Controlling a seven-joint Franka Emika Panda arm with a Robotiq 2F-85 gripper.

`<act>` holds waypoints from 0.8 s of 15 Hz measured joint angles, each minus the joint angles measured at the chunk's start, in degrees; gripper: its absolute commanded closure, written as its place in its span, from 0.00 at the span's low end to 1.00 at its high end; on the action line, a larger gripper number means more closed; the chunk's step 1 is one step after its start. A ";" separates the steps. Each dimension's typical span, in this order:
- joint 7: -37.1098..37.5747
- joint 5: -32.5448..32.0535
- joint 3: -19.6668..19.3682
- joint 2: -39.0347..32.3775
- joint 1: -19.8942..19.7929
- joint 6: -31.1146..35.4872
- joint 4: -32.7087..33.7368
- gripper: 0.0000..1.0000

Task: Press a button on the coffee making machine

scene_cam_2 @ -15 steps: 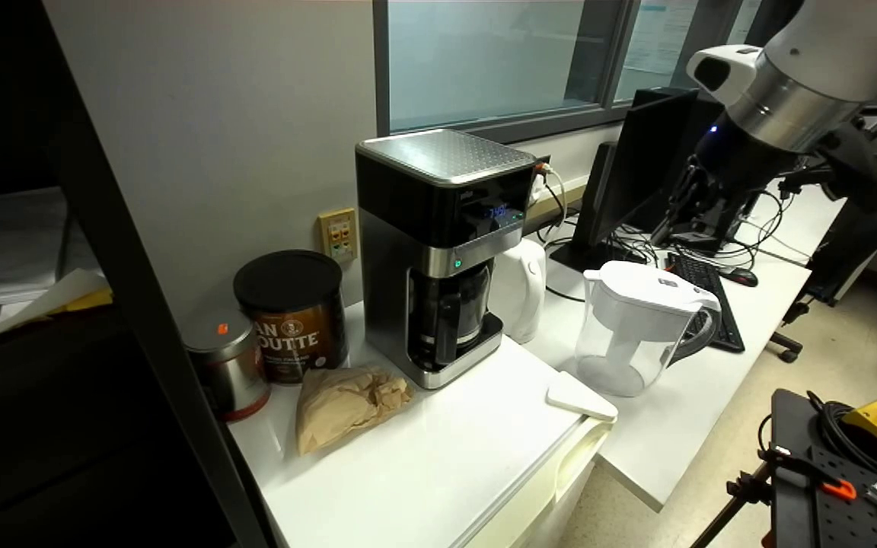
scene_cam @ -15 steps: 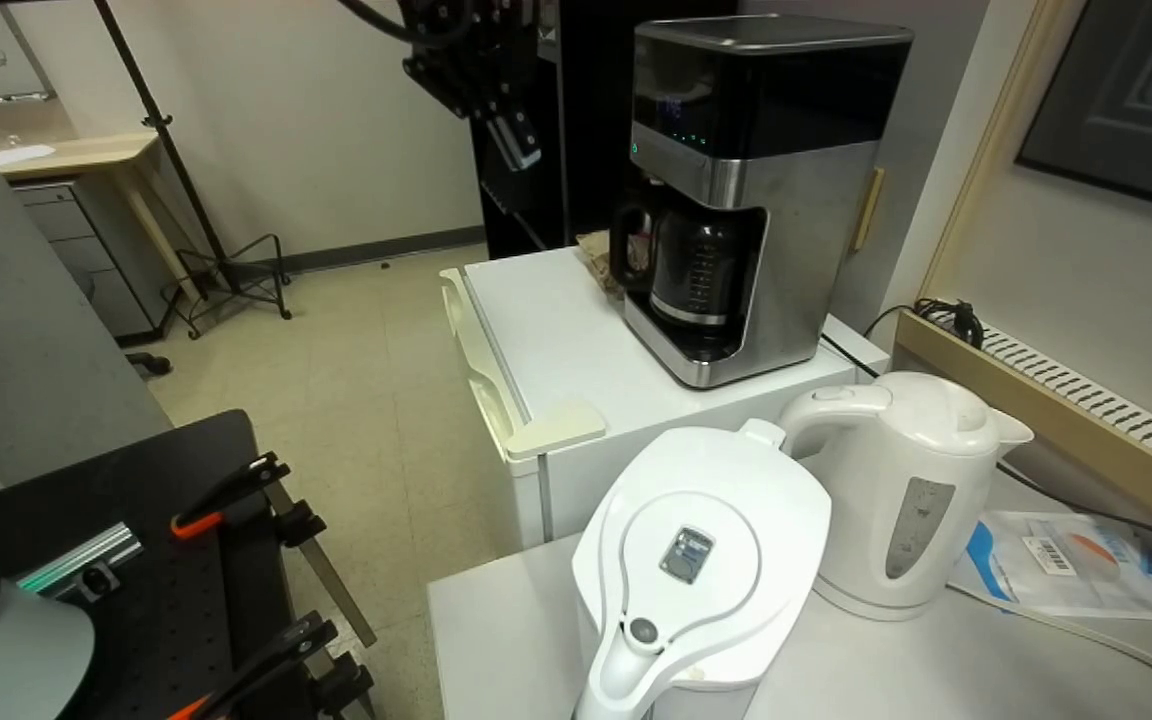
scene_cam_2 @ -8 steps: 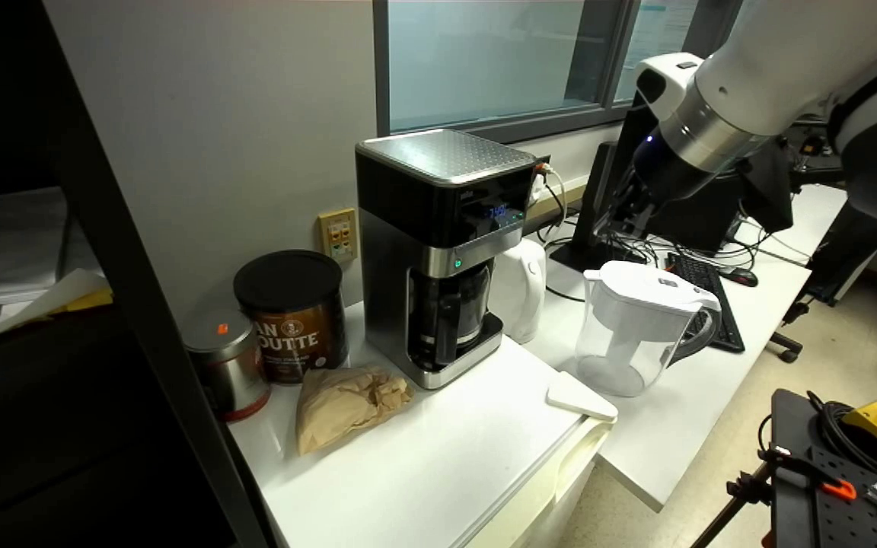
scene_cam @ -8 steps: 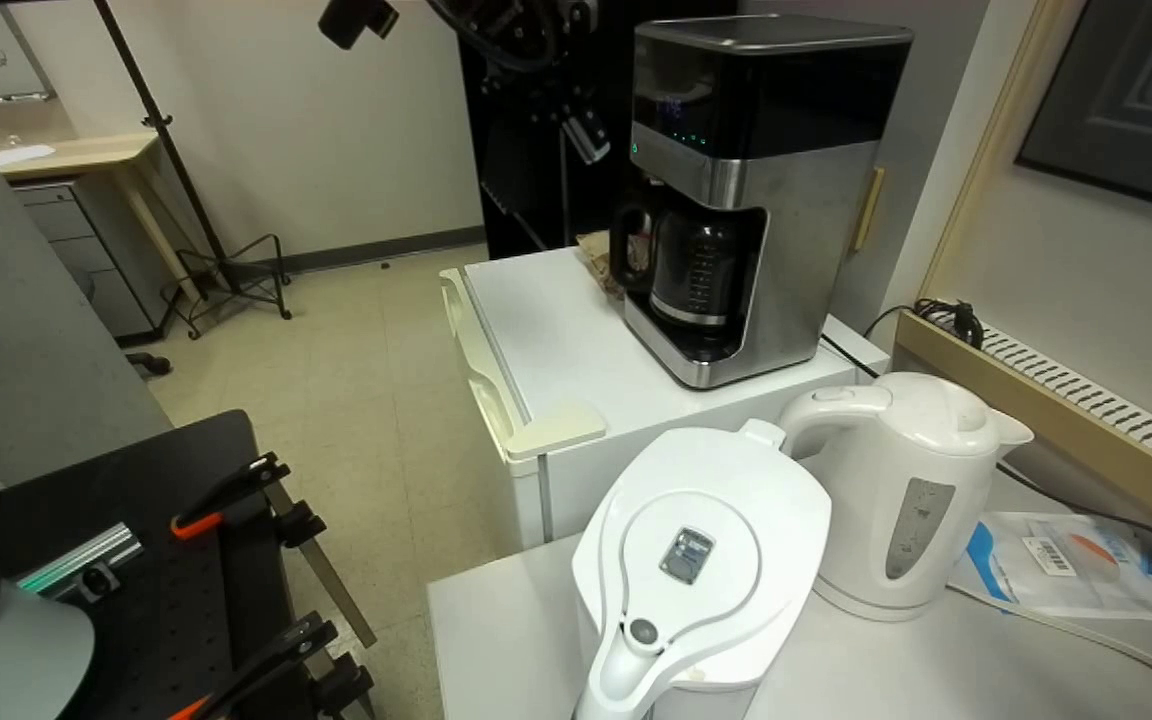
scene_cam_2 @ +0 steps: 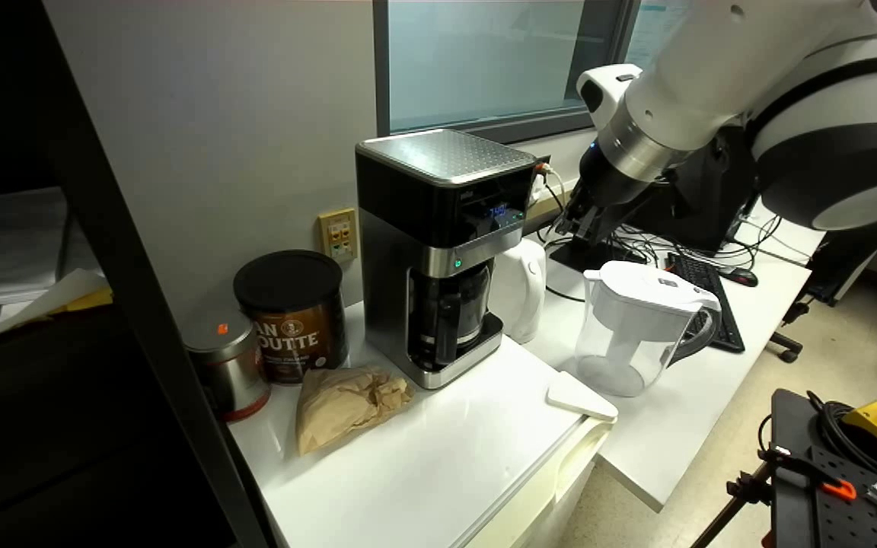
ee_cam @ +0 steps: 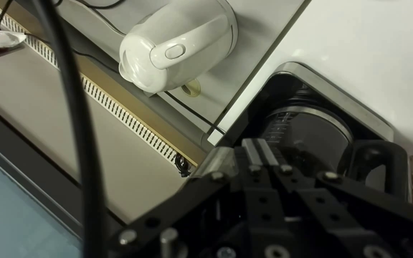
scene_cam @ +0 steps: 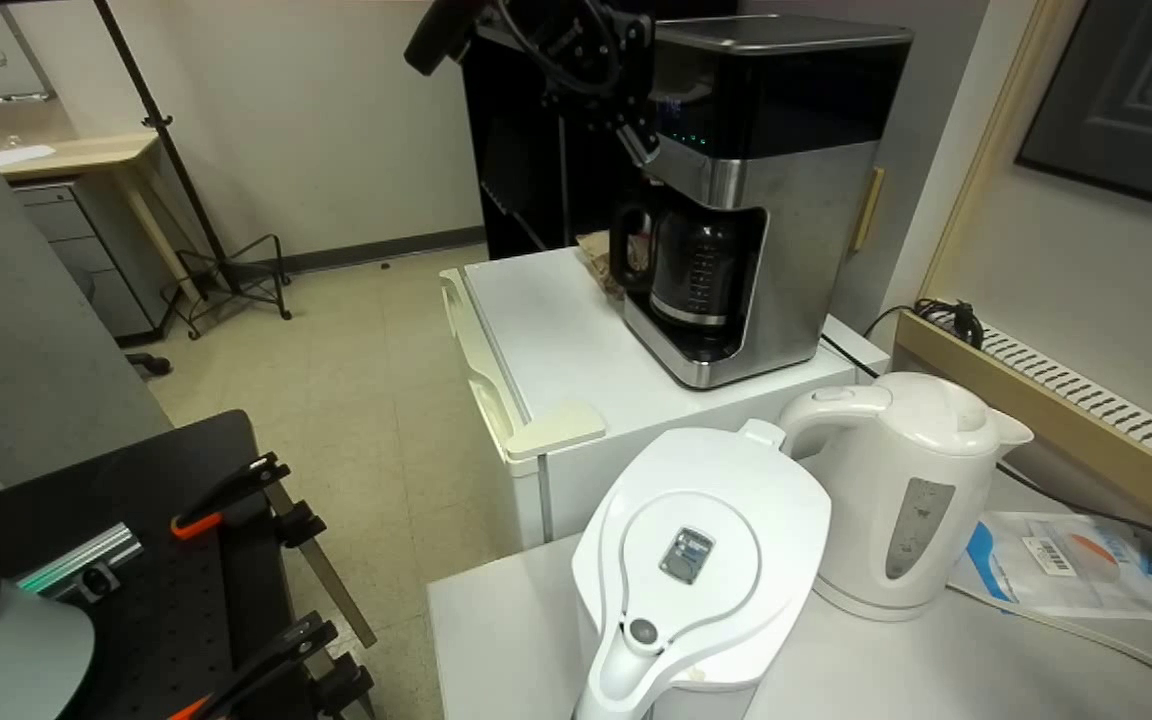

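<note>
The coffee making machine, black above with silver trim, stands on a white surface in both exterior views (scene_cam: 816, 220) (scene_cam_2: 400, 228). Its display (scene_cam_2: 498, 211) glows blue, and a button (scene_cam_2: 457, 262) on the trim is lit green. The dark glass carafe (scene_cam: 701, 265) sits in its base. My gripper (scene_cam: 639, 148) overlaps the machine's front edge there; in an exterior view the gripper (scene_cam_2: 558, 227) shows beside the machine with a gap. In the wrist view the gripper (ee_cam: 261, 152) is shut and empty, in front of the carafe (ee_cam: 310, 130). The buttons are hidden in the wrist view.
A white kettle (scene_cam: 901, 500) and a white filter pitcher (scene_cam: 706, 560) stand beside the machine. A paper bag (scene_cam_2: 347, 407), a coffee can (scene_cam_2: 294, 320) and a metal tin (scene_cam_2: 229, 365) are on its far side. Monitors (scene_cam_2: 606, 190) stand behind the arm.
My gripper has moved closer to the front of the coffee machine, rightward in an exterior view and leftward in an exterior view. The machine, kettle and pitcher have not moved.
</note>
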State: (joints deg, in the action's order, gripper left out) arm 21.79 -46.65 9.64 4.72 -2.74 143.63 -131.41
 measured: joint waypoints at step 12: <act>2.27 -1.56 -3.37 -9.52 4.06 0.00 8.76 1.00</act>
State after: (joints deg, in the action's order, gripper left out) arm 24.07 -48.21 6.27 -4.80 1.32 143.63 -122.65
